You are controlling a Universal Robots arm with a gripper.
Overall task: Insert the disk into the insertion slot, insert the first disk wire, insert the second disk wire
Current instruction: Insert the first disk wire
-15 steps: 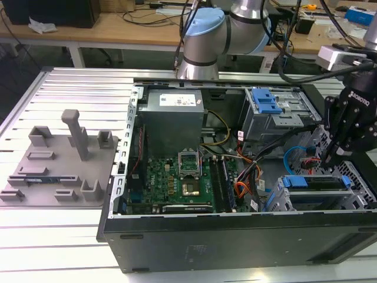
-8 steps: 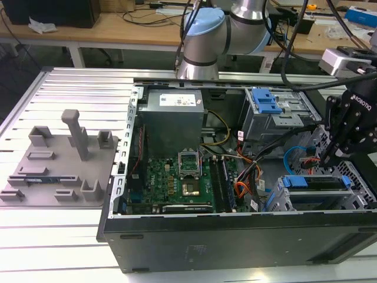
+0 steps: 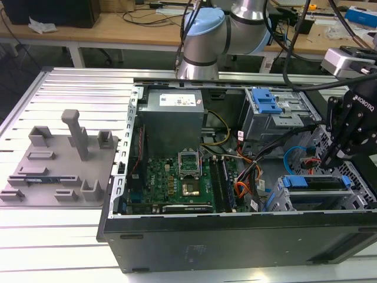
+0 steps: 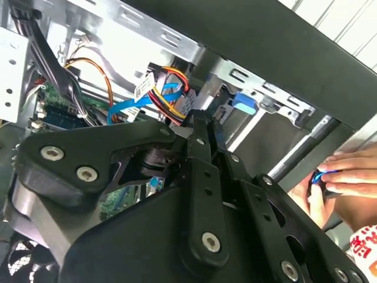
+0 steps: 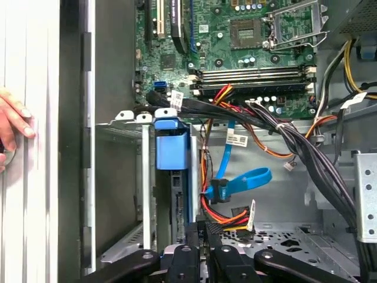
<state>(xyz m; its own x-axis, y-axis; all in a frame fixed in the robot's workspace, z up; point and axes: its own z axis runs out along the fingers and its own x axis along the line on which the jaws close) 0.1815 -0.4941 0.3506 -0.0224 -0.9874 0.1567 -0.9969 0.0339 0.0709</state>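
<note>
Status on the black two-finger claw (image 3: 331,160): its fingers (image 5: 195,239) were pressed together in both wrist views. I couldn't tell whether anything was pinched between them.

Flat rectangular disk framed by a bright blue plastic carrier (image 3: 294,181) sat inside the low grey perforated sheet-metal insertion slot (image 3: 280,204), just below the claw tips in the exterior view. In the first wrist view the carrier's blue end tab (image 5: 172,146) sat just beyond the claw tips and slightly to one side.

Thin glossy light-blue second disk wire (image 5: 250,178) looped near the claw tips. Its small dark plug (image 5: 217,191) lay against a red, yellow and black wire bundle (image 5: 219,212) that ran right up to the claw. I couldn't tell whether that plug was seated anywhere.

That red, orange, yellow and black bundle was the first disk wire (image 4: 110,79), with its dark plug right by the claw tips.

A person's hands held a small dark thing outside the black tower computer case (image 3: 235,236), well apart from the claw.
</note>
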